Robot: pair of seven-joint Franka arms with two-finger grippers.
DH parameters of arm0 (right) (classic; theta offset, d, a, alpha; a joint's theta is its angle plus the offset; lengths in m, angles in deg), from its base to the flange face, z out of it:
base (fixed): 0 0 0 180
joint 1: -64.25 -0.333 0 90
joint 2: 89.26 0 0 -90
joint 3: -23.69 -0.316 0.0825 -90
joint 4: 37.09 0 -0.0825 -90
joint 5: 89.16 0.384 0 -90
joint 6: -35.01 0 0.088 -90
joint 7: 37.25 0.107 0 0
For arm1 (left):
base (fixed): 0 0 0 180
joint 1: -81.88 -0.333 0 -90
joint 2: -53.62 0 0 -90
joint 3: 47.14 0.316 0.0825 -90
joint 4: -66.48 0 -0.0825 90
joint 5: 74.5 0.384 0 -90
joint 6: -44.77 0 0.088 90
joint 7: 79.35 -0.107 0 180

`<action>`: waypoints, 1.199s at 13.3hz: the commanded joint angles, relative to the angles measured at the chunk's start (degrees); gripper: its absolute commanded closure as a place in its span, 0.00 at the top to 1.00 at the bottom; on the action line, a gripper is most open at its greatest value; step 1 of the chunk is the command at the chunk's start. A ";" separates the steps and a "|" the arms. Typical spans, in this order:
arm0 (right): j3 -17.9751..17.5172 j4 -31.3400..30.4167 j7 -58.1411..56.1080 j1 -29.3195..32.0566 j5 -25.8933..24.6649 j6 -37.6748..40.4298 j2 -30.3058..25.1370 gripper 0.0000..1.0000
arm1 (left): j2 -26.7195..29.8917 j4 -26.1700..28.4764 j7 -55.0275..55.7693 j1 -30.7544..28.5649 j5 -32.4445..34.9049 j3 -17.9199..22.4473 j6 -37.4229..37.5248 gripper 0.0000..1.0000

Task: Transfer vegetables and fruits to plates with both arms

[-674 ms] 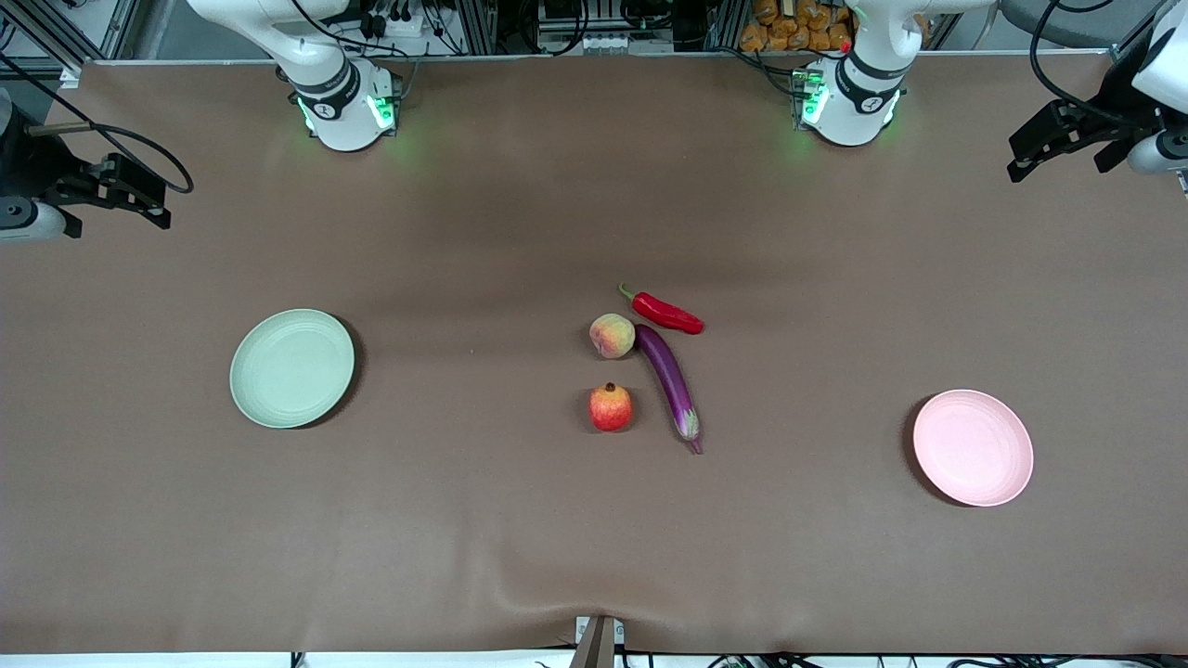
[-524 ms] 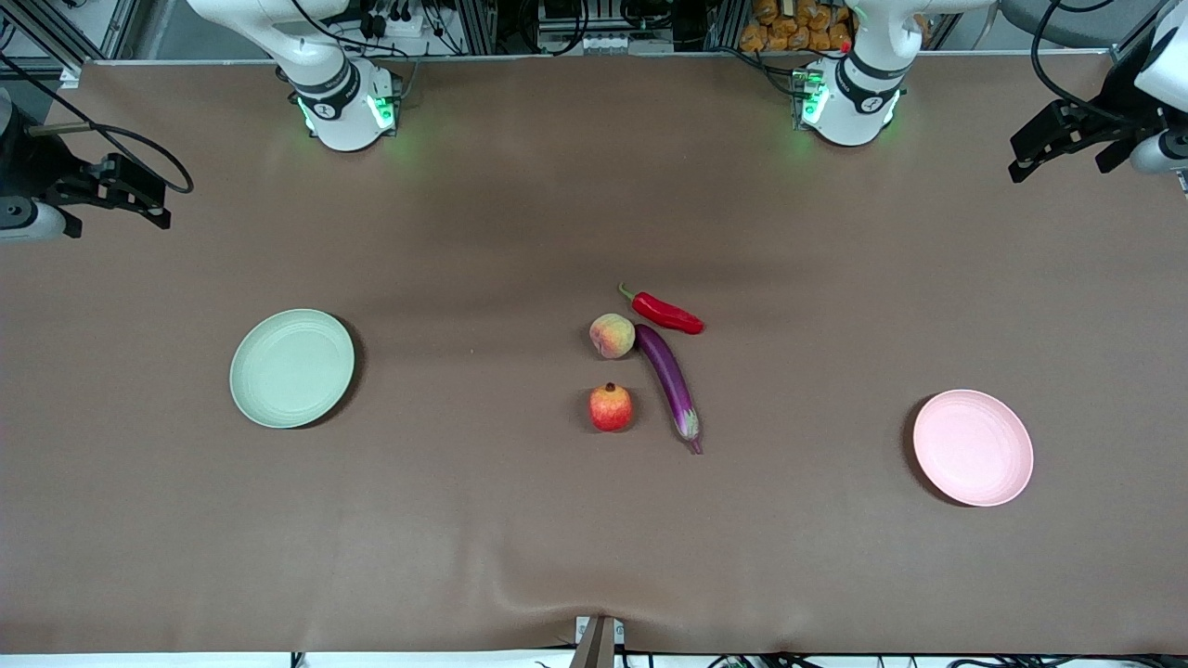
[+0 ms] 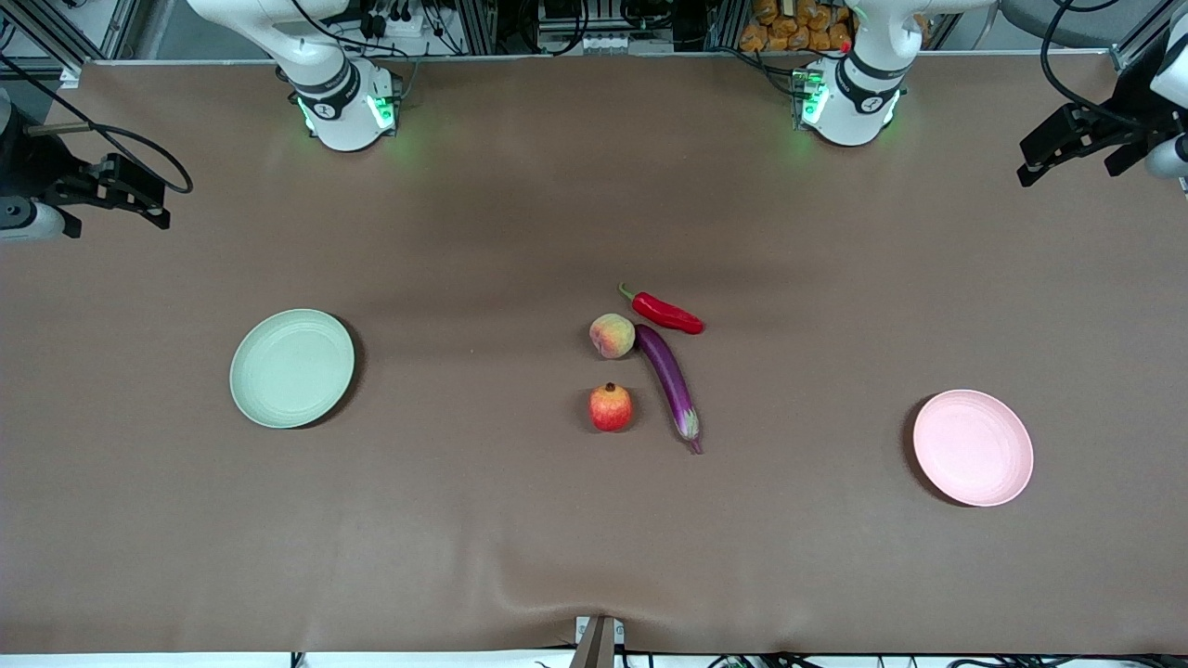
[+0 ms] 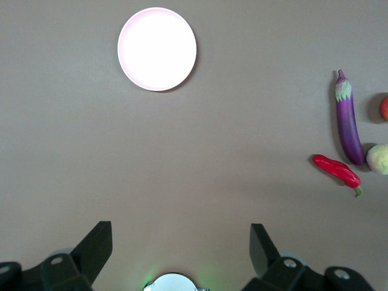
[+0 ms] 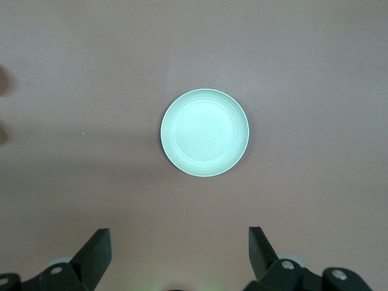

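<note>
Brown cloth is covering the whole table [image 3: 520, 538] as we are looking it over from the camera's edge inward. At the sides are the pink plate [image 3: 973, 447] toward the left arm's end and the green plate [image 3: 292, 367] toward the right arm's end, both bare. Between them we are finding the pomegranate [image 3: 611, 407] and, just beside it, the eggplant [image 3: 669, 378], whose upper end is lying against the peach [image 3: 612, 335]; the chilli [image 3: 665, 312] is sitting farthest from the camera. Nothing is on a plate yet, so we judge the task unstarted. The right gripper [image 3: 116, 190] is hanging at its end of the table with fingers [image 5: 94, 254] spread wide, holding nothing. The left gripper [image 3: 1067, 144], equally wide and empty in its wrist view [image 4: 176, 254], has drifted slightly outward against the earlier frames, which we are reading as it getting under way
</note>
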State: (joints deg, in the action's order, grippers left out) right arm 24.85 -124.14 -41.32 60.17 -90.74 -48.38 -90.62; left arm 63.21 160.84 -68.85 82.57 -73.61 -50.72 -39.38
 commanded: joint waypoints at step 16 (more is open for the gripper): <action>-0.20 -1.73 -0.15 -0.14 -0.01 -0.54 -1.63 1.00 | -1.06 6.43 11.61 0.37 -0.97 -6.51 -2.31 1.00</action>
State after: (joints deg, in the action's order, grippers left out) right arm 24.79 -124.14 -41.31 60.13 -90.69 -48.38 -90.62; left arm 61.93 164.24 -62.40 83.00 -73.70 -55.15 -38.75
